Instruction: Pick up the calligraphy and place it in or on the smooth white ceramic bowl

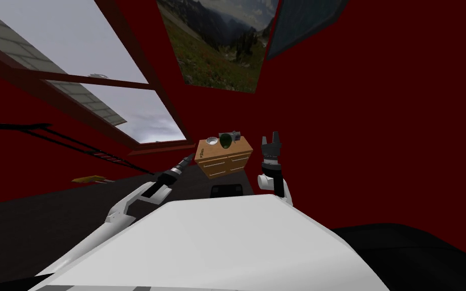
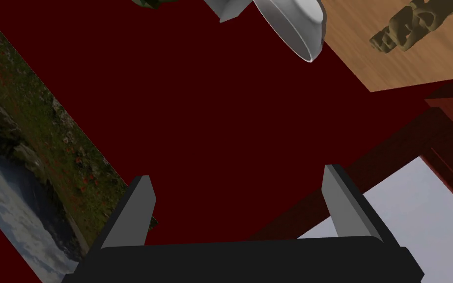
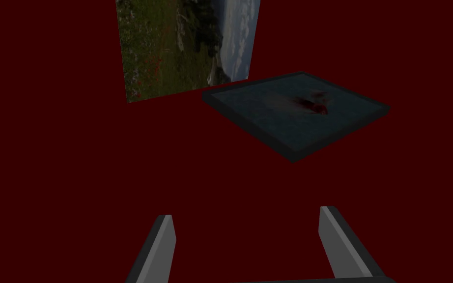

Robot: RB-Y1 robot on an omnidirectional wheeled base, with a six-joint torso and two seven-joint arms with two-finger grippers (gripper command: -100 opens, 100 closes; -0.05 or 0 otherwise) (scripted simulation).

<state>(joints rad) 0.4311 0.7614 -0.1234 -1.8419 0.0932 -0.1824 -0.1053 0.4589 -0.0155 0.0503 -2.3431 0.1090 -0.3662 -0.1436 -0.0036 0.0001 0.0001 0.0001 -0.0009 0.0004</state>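
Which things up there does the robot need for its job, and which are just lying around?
Needed: olive-brown calligraphy piece; white bowl beside it; left end effector, open, reaching toward the wooden dresser.

Just lying about: green object; grey object; landscape picture; dark framed picture; window.

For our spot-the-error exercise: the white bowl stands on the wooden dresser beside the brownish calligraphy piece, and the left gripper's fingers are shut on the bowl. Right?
Not quite. The fingers of the left gripper are open and hold nothing, as the left wrist view shows. The rest stands: the bowl is on the dresser beside the calligraphy piece.
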